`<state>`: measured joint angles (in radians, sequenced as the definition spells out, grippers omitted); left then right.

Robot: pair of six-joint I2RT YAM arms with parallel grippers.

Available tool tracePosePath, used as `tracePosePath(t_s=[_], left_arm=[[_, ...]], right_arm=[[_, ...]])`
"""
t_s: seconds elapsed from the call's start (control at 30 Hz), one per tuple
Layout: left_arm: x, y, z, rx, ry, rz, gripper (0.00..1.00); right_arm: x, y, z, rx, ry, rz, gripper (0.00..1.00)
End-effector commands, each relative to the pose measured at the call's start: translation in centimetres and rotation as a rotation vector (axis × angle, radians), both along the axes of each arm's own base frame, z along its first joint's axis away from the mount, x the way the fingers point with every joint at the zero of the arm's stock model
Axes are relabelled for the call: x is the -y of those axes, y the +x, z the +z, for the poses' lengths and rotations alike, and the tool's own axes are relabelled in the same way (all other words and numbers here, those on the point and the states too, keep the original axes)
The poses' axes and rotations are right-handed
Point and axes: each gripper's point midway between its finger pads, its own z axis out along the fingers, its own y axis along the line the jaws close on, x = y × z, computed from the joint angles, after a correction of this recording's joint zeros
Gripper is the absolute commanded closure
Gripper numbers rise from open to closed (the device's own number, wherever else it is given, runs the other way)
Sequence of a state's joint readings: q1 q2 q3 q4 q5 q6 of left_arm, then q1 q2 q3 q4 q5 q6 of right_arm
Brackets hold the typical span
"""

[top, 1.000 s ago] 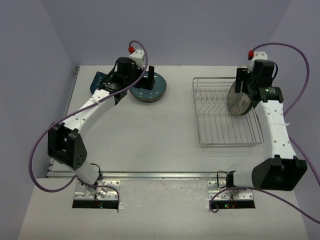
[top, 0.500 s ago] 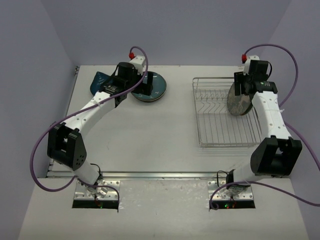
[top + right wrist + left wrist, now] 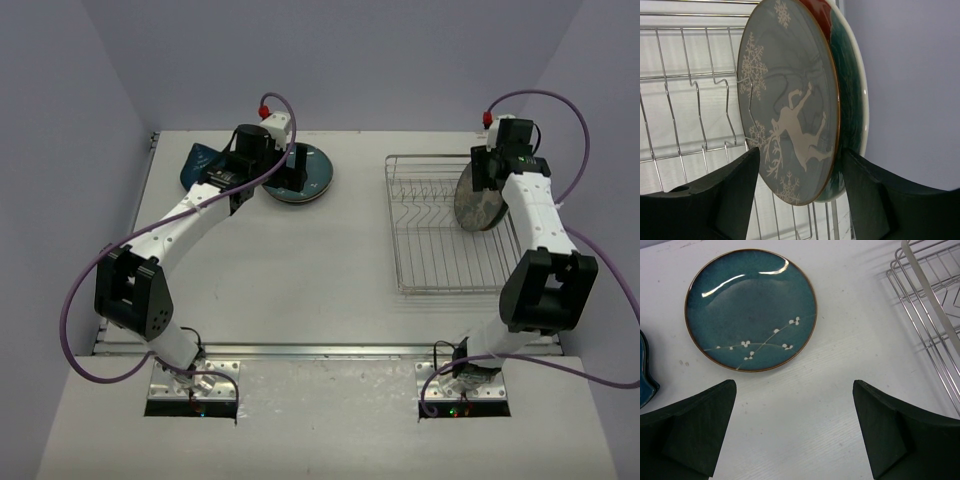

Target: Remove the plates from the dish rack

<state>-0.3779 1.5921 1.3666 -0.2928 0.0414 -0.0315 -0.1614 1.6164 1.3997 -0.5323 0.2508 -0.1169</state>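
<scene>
Right gripper (image 3: 801, 156) straddles two upright plates in the rack (image 3: 430, 232), upper right of the top view: grey deer plate (image 3: 785, 100) in front, red-and-teal plate (image 3: 851, 90) behind. Can't tell if it's clamped. Left gripper (image 3: 794, 388) is wide open over the table (image 3: 805, 440), above the flat teal plate (image 3: 750, 310).

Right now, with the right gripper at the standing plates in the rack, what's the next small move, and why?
Probably close the right gripper before any lift. Its jaws stand open either side of the upright reindeer plate in the dish rack, with a gap at one finger, so nothing is gripped yet. Whether the red-rimmed plate behind is also between them is unclear.
</scene>
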Motion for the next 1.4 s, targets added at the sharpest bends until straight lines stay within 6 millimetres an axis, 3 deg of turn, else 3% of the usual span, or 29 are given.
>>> tracePosePath(t_s=[0.0, 0.43, 0.57, 0.73, 0.9, 1.2, 1.37], left_arm=[[0.4, 0.7, 2.3, 0.050, -0.034, -0.003, 0.00], [0.8, 1.0, 1.8, 0.041, -0.036, -0.019, 0.00], [0.8, 1.0, 0.9, 0.023, -0.031, -0.020, 0.00], [0.9, 0.9, 1.0, 0.021, -0.032, -0.025, 0.00], [1.1, 1.0, 1.1, 0.017, -0.038, -0.031, 0.00], [0.9, 1.5, 1.2, 0.021, -0.036, -0.013, 0.00], [1.2, 1.7, 1.4, 0.024, -0.049, -0.015, 0.00]], right_arm=[[1.0, 1.7, 2.2, 0.072, -0.025, -0.012, 0.35], [0.3, 3.1, -1.3, 0.034, 0.023, 0.033, 0.43], [-0.2, 3.0, -1.1, 0.038, 0.049, 0.038, 0.73], [-0.7, 2.4, 1.0, 0.076, 0.059, 0.052, 0.99], [-1.1, 2.1, 4.8, 0.146, 0.063, 0.065, 1.00], [-1.7, 1.4, 13.8, 0.319, 0.055, 0.087, 1.00], [-2.1, 0.8, 16.6, 0.382, 0.041, 0.110, 1.00]])
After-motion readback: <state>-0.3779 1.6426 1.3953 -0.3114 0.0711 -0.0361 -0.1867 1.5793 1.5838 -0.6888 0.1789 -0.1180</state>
